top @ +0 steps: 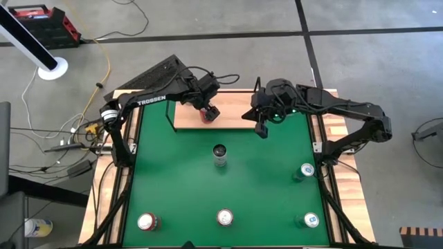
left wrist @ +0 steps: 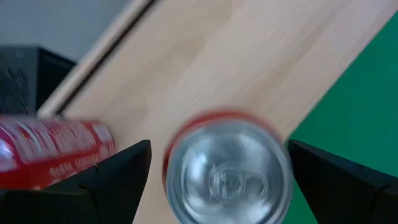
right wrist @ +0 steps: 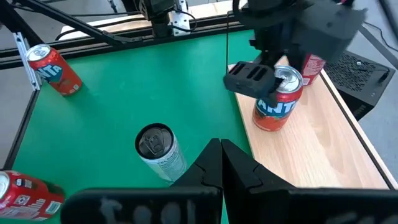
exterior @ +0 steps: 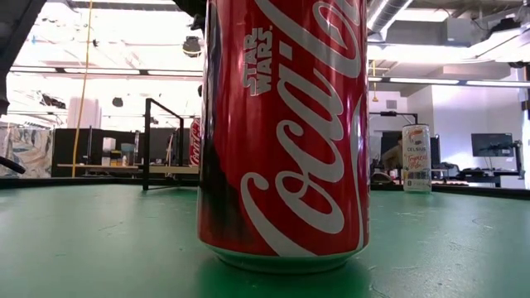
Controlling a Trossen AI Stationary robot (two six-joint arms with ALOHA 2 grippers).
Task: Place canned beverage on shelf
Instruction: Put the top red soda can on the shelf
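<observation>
An orange-red Fanta can point(right wrist: 273, 109) stands upright on its base on the light-wood shelf point(top: 232, 114) at the table's far edge. My left gripper point(top: 208, 113) is above it, pointing down and open. Its fingers point(left wrist: 121, 171) stand on either side of the can's top point(left wrist: 227, 171). A red Coca-Cola can point(right wrist: 314, 65) stands on the shelf just beyond. My right gripper point(top: 261, 130) is shut and empty over the green table by the shelf's near edge; its joined fingers show in the right wrist view point(right wrist: 221, 155). My left gripper comes from above with one finger on each side of the Fanta can's upper wall point(left wrist: 171, 146). A strip of wood shows between one finger and the can. I cannot tell whether the other finger point(left wrist: 317, 171) touches it. The can stands upright on the shelf.
A dark-topped silver can point(top: 219, 153) stands mid-table. Three cans stand along the near edge point(top: 147, 221), point(top: 225, 217), point(top: 310, 220), and one is at the right point(top: 304, 171). The near middle one fills the low view point(exterior: 281, 132). The shelf's black frame post point(top: 171, 114) rises at its left end.
</observation>
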